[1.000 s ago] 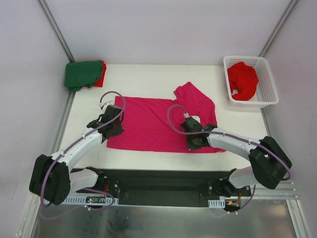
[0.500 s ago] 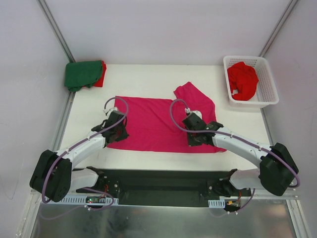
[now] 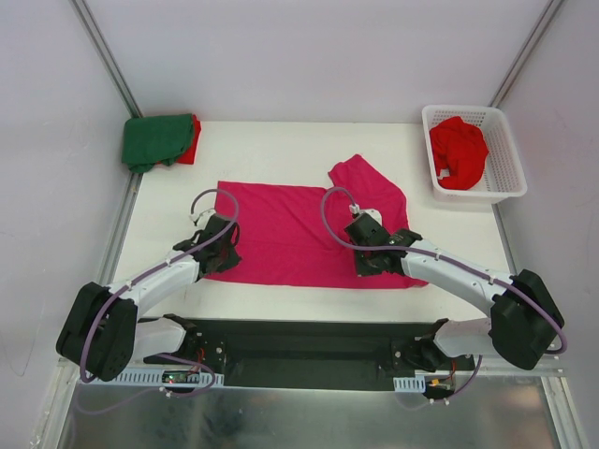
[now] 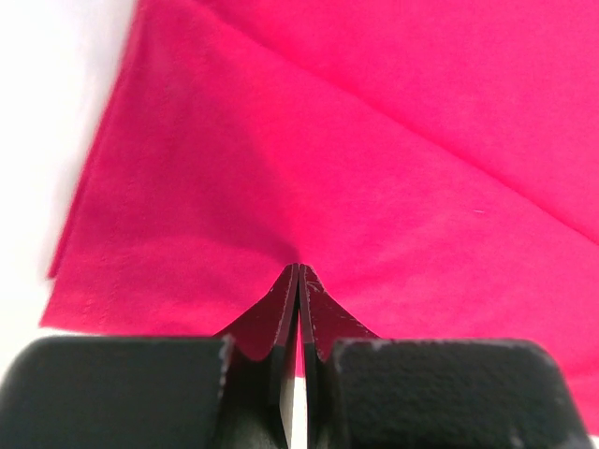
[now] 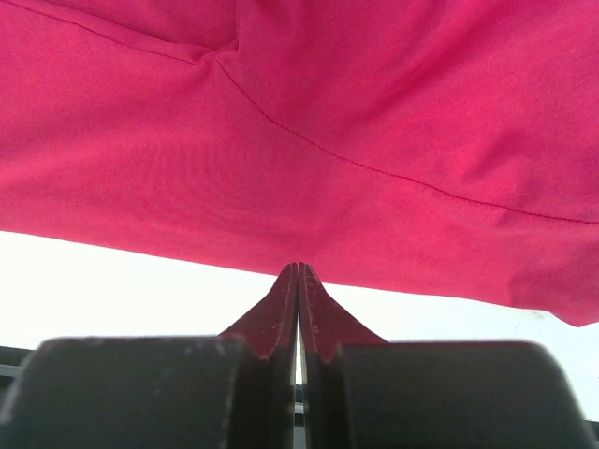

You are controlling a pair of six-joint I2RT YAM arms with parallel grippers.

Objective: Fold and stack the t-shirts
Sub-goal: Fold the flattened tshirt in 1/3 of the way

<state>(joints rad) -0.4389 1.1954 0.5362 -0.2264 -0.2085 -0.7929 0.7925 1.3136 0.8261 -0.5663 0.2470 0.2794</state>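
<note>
Pinch check: left gripper [image 4: 298, 273] and right gripper [image 5: 298, 271] each shut on nothing above near hem of the pink shirt [image 3: 290, 229] spread on the table [image 3: 281, 150].

At 10 o'clock, the dark green shirt [image 3: 154, 140] is covering all but a sliver of a red shirt [image 3: 193, 138]. From above, the wrists are hiding the tips of the left gripper [image 4: 298, 273] and right gripper [image 5: 298, 271]. Both wrist views are cropping the magenta shirt [image 4: 393, 178].
</note>
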